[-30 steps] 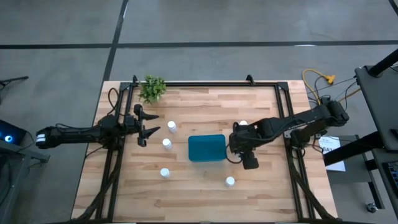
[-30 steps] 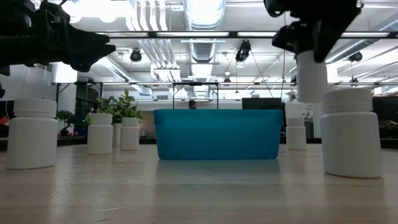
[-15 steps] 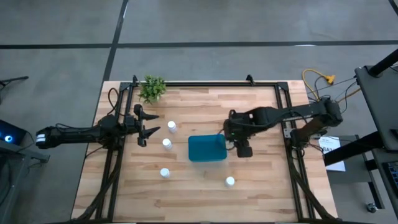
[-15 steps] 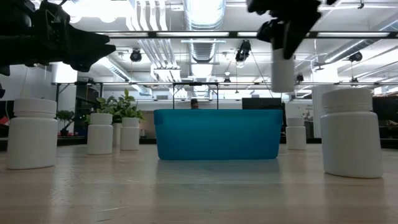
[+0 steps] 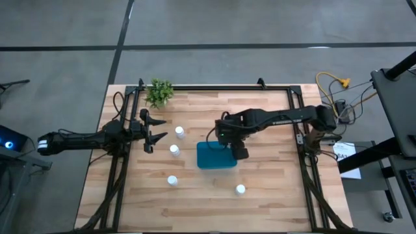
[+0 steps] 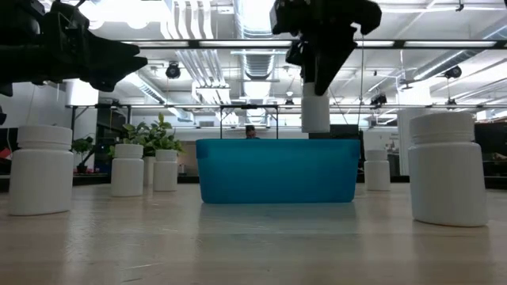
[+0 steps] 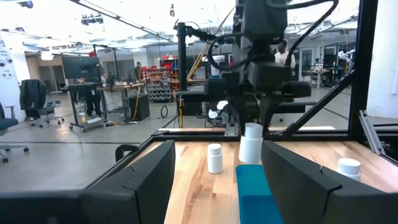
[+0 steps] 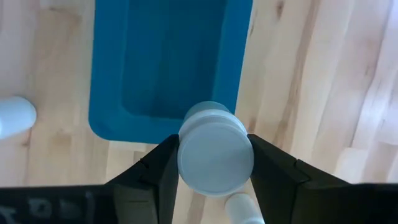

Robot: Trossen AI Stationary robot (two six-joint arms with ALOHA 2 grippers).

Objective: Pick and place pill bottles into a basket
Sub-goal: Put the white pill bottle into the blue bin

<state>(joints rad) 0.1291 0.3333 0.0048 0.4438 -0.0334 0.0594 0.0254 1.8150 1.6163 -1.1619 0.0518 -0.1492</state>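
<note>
The teal basket (image 5: pixel 211 158) stands mid-table. My right gripper (image 5: pixel 227 136) is shut on a white pill bottle (image 6: pixel 315 111) and holds it in the air over the basket's far right part. The bottle shows between the fingers in the right wrist view (image 8: pixel 215 155). Other bottles stand upright on their bases on the table, left of the basket (image 5: pixel 179 132) (image 5: pixel 174 150) (image 5: pixel 172 181) and near its right front (image 5: pixel 240 190). My left gripper (image 5: pixel 155 135) is open and empty at the table's left, off the table top. My right gripper pinches the bottle's top end at the cap's two sides (image 8: pixel 185 157) between its two fingers (image 8: pixel 158 168). The fingers come from above, pointing down. The bottle hangs upright below them (image 6: pixel 315 119), lifted clear, above the basket's rim.
A small green plant (image 5: pixel 159 92) stands at the far left corner. Black frame rails (image 5: pixel 117 162) run along the table's left, right and far sides. A further bottle (image 7: pixel 349 167) stands right of the basket. Bare wood lies along the near edge (image 5: pixel 208 211).
My right gripper has carried the bottle toward the table's left edge and a little toward the far edge, from right of the basket to above its far right part. The bottle has stayed upright and clear of the table.
</note>
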